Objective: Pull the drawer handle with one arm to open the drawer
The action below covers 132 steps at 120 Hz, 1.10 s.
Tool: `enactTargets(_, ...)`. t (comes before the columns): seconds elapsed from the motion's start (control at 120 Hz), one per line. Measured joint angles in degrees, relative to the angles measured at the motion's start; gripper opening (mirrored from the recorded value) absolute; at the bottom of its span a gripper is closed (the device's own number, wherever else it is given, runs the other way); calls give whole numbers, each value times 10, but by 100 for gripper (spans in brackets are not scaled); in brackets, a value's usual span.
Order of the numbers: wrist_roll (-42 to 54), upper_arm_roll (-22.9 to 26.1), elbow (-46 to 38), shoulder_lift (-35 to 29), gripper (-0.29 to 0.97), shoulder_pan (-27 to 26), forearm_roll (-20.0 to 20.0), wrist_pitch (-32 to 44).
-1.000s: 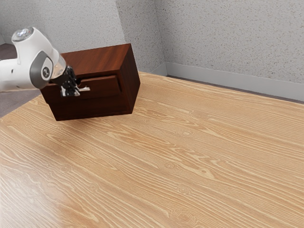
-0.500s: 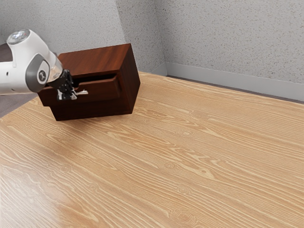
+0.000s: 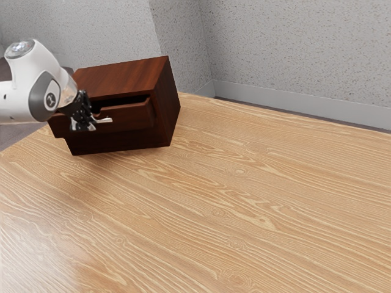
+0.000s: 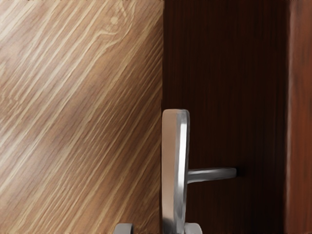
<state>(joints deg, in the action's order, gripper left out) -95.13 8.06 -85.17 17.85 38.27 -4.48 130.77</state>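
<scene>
The pincer (image 3: pixel 82 116) stood open astride the handle (image 3: pixel 102 120). In the wrist view, the fingertip (image 4: pixel 193 228) on the drawer's side lay against the silver bar (image 4: pixel 174 170), and the other stood a little apart from it. The handle sat on the front of the drawer (image 3: pixel 125 113), which stood partly out of the dark box (image 3: pixel 142 78). The box rested near the far corner of the bench (image 3: pixel 244 201), at the exterior view's left, close to the grey wall (image 3: pixel 293 43).
</scene>
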Motion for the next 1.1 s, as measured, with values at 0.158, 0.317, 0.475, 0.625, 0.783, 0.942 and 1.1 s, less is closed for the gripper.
enactTargets(0.158, 1, -3, -22, -14, 4, -3, 1, 10)
enactTargets(0.317, 1, -3, -35, -23, 4, -4, 2, 18)
enactTargets(0.475, 2, -4, -48, -37, 4, -5, 2, 22)
enactTargets(0.625, 2, -4, -65, -42, 5, -5, 5, 29)
enactTargets(0.783, 2, -10, -72, -43, 5, -6, 9, 36)
enactTargets(0.942, 2, -20, -91, -57, 5, -7, 16, 42)
enactTargets(1.1, 2, -21, -106, -67, 5, -14, 18, 46)
